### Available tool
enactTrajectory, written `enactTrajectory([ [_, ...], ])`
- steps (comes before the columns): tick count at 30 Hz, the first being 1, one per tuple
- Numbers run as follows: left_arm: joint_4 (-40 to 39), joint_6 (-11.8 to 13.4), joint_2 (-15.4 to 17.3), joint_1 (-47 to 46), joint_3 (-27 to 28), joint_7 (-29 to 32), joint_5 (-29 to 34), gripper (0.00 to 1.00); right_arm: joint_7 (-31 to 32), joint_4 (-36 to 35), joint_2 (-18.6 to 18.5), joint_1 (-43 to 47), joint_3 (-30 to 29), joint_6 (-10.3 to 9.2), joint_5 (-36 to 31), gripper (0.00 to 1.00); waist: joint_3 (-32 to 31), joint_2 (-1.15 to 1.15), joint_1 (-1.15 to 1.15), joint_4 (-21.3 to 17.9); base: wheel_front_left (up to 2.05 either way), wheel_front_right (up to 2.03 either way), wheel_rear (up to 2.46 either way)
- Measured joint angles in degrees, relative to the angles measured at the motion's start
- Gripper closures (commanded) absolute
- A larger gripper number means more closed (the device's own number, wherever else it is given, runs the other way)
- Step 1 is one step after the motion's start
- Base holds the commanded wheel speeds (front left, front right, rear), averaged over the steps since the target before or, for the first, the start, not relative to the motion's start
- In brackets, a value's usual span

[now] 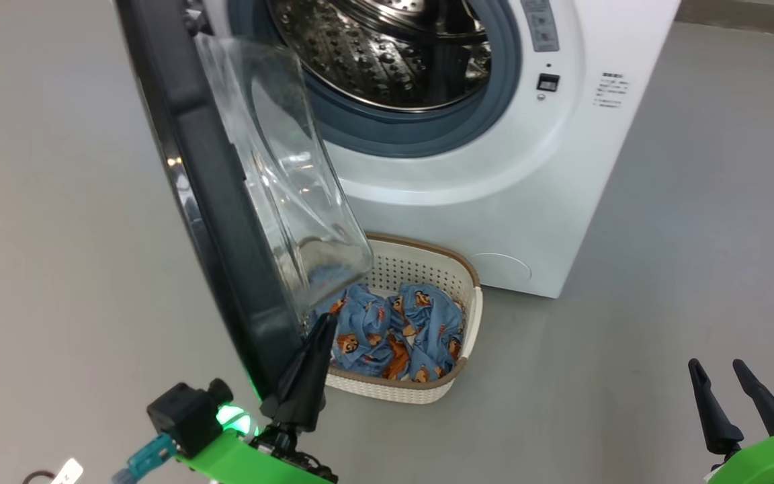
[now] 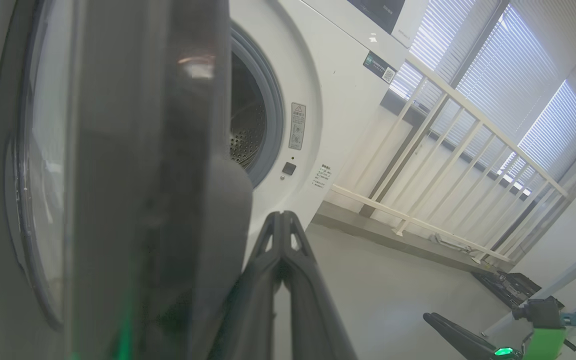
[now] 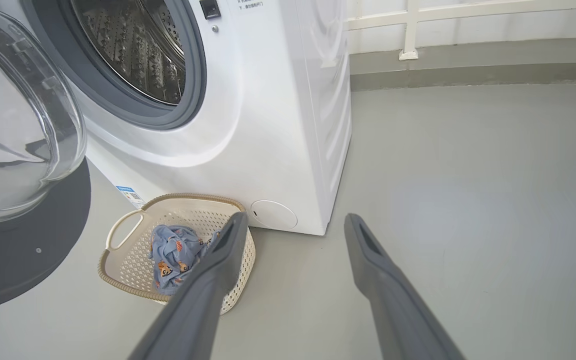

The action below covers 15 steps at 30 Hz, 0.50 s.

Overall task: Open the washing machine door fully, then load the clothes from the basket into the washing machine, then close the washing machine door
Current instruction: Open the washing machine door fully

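Across the upper head view stands the washer (image 1: 494, 181), its drum (image 1: 387, 47) cut off at the top edge. Left of centre its door (image 1: 205, 202) hangs open, seen edge-on. Its glass bowl (image 1: 279, 168) blurs the left end of the basket (image 1: 427, 269), which sits low centre on the floor (image 1: 629, 376), just before the washer. The clothes (image 1: 394, 329) lie bunched inside it. At lower left the left end effector (image 1: 323, 326) points up, clenched and empty, just beside the door's inner rim; whether they touch is unclear. At lower right the right end effector (image 1: 717, 368) points up, released, well apart from the basket.
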Motion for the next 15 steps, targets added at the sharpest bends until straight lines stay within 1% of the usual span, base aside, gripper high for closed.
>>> enactTrajectory([
  [4, -0.6, 0.0, 0.2, 1.0, 0.9, 0.0, 1.0, 1.00, 0.0, -0.1, 0.0, 0.0, 0.0, 0.00, 0.0, 0.00, -0.1, 0.00, 0.00, 0.9, 0.00, 0.00, 0.00],
  [8, -1.8, 0.1, 0.9, 3.0, 3.0, 0.0, 1.7, 1.00, 0.0, -0.1, 0.0, 0.0, 0.1, 0.00, 0.0, 0.00, -0.4, 0.00, 0.00, 2.1, 0.00, 0.00, 0.00],
  [15, -3.1, 1.6, 1.9, 5.8, 7.4, 0.0, 2.2, 1.00, 0.0, -0.1, 0.0, 0.0, 0.2, 0.00, 0.0, 0.00, -0.7, 0.00, 0.00, 3.7, 0.00, 0.00, 0.00],
])
